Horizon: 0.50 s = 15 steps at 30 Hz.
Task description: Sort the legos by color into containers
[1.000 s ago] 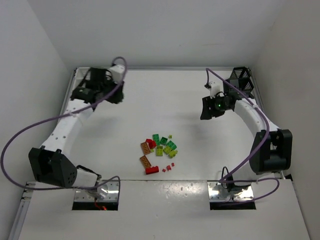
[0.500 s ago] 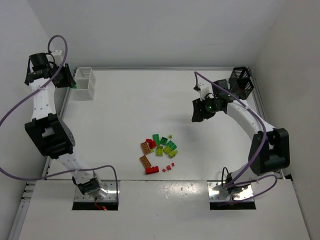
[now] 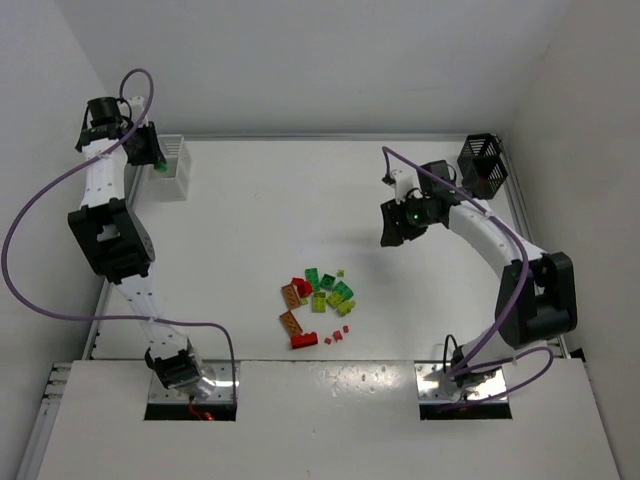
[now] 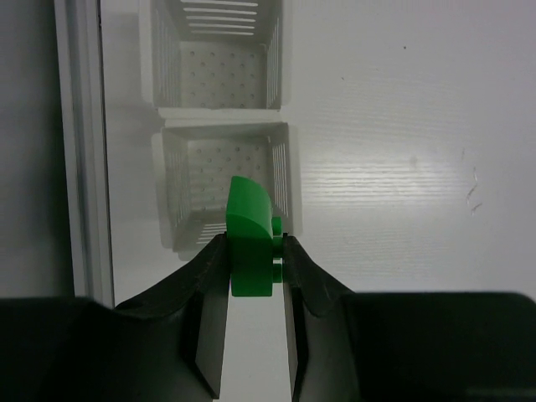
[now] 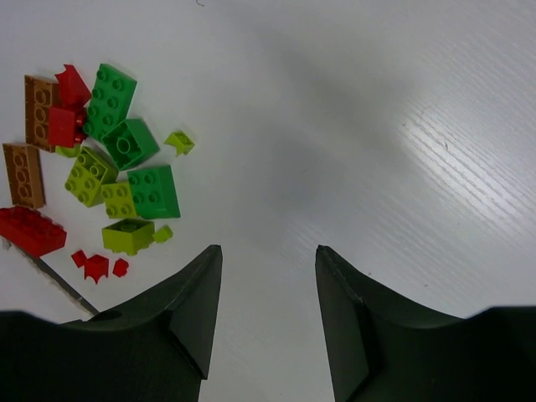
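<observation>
The legos (image 3: 318, 300) lie in a loose pile at the table's middle: red, orange, dark green and lime bricks, also seen at the upper left of the right wrist view (image 5: 109, 167). My left gripper (image 3: 150, 152) hangs at the far left corner over the near edge of the white container (image 3: 174, 166). In the left wrist view the left gripper (image 4: 254, 243) is shut on a dark green brick (image 4: 249, 222) above that white container (image 4: 172, 193). My right gripper (image 3: 394, 226) is open and empty (image 5: 268, 249), to the right of the pile. The black container (image 3: 482, 164) stands at the far right.
A second white slatted bin (image 4: 167, 50) shows just beyond the first in the left wrist view. The table's raised left rim (image 4: 84, 151) runs close beside both. Purple cables loop off both arms.
The left arm reared up and swung out to the far left corner, then came back toward the white container. The right gripper drifted a little left, away from the black container.
</observation>
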Motion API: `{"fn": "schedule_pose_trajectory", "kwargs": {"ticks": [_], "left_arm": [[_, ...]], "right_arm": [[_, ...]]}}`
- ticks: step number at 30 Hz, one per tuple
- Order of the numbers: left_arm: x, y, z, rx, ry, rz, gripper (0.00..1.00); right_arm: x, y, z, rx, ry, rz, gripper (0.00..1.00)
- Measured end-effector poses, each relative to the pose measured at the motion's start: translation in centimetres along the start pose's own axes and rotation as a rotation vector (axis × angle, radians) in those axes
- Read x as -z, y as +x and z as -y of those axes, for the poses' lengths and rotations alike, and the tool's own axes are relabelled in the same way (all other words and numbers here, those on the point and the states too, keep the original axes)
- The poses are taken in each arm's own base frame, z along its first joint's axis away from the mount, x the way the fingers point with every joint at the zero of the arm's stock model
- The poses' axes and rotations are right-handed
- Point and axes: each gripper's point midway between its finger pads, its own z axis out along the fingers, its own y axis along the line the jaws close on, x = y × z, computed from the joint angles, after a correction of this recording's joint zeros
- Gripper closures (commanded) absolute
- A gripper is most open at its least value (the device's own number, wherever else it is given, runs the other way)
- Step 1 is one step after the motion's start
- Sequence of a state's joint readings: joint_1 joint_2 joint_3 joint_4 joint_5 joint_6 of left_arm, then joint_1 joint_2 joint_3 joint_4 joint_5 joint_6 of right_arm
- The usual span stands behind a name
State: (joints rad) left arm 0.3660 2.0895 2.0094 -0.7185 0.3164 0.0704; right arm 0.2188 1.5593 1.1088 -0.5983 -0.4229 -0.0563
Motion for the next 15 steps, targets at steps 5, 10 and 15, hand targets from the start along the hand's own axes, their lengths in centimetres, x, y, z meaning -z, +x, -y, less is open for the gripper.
{"fn": "schedule_pose_trajectory", "kwargs": {"ticks": [5,10,15], "left_arm": [[-1.4,-0.3,0.1,-0.020,-0.034,-0.009,0.79],[-2.1,0.1,0.6,-0.038,-0.047,-0.026,0.54],[-2.1,0.1,0.4,-0.036,-0.070,-0.028,0.48]], "right_arm": [[-0.4,0.3,0.0,-0.002,-0.002,-0.013,0.51],[-0.5,0.3,-0.6,0.026,-0.022,-0.020,0.51],[-1.2,0.8,-2.8,0.105,-0.068,-0.051,0.49]]}}
